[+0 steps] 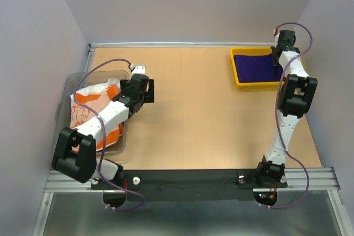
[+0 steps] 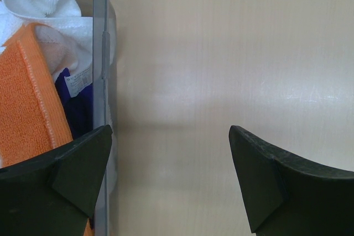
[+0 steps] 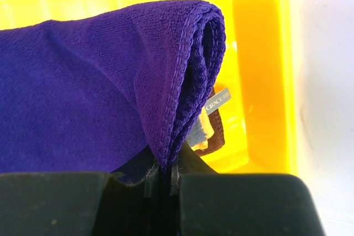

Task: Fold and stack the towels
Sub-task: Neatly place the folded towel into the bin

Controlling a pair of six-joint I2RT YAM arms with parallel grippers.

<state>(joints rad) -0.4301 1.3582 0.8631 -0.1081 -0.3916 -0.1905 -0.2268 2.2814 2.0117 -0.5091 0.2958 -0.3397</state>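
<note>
Overhead, the yellow tray (image 1: 239, 82) at the desk's (image 1: 193, 114) far right holds the deep purple towel (image 1: 253, 66), under the right claw (image 1: 278, 50). Left wrist: the left claw (image 2: 171, 153) gapes empty beside the clear bin (image 2: 101, 53) holding orange-and-white towels (image 2: 27, 109). Right wrist: the right claw pinches the purple towel's folded edge inside the tray.
</note>
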